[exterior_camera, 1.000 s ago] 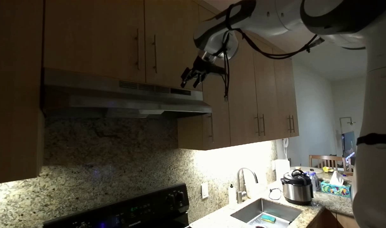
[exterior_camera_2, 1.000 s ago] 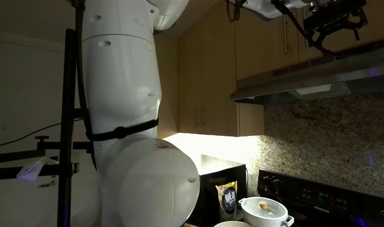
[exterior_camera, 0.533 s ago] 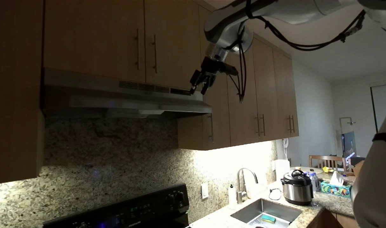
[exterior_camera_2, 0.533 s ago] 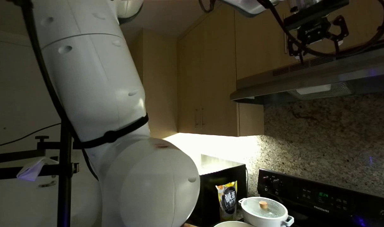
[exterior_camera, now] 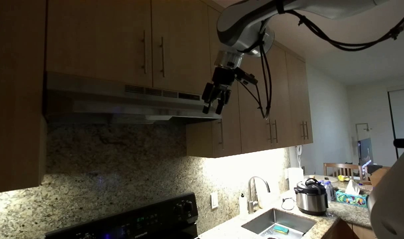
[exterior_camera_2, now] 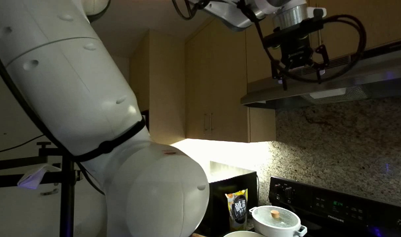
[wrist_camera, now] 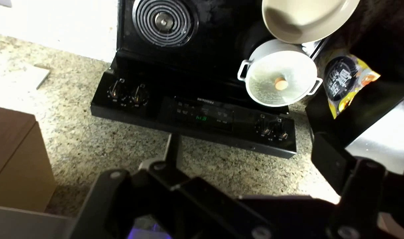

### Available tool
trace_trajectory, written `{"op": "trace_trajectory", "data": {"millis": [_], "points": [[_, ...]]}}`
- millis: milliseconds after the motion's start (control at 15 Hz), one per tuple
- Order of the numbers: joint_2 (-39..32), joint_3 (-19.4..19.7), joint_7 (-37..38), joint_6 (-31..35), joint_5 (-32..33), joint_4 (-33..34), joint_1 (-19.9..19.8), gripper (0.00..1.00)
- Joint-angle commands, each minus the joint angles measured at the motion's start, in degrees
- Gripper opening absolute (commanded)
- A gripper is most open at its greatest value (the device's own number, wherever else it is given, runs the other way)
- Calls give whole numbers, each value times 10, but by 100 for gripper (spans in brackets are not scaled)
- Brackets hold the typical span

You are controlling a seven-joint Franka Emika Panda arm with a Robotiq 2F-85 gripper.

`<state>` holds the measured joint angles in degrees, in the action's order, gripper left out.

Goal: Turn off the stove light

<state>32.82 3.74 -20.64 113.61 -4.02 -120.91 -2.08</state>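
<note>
In an exterior view, one stove light (exterior_camera: 158, 117) sits under one hood (exterior_camera: 132, 101), at nine o'clock from one gripper (exterior_camera: 212, 110); it faces down, long axis nine to three. Two jaws stand wide apart, empty.

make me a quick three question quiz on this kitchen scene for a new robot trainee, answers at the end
1. Is the black two-fingered gripper open or shut?
2. True or false: the round white cooking pot is covered by a round see-through lid.
3. Fill in the blank: the long silver metal range hood hangs above the black electric (blank).

Key: 1. open; 2. true; 3. stove.
</note>
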Motion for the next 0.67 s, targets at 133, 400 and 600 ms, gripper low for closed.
{"op": "trace_trajectory", "data": {"millis": [133, 400, 600], "points": [[39, -28, 82, -21, 43, -69, 0, 100], [49, -36, 132, -5, 80, -131, -6, 100], [45, -28, 143, 1, 77, -164, 1, 100]]}}
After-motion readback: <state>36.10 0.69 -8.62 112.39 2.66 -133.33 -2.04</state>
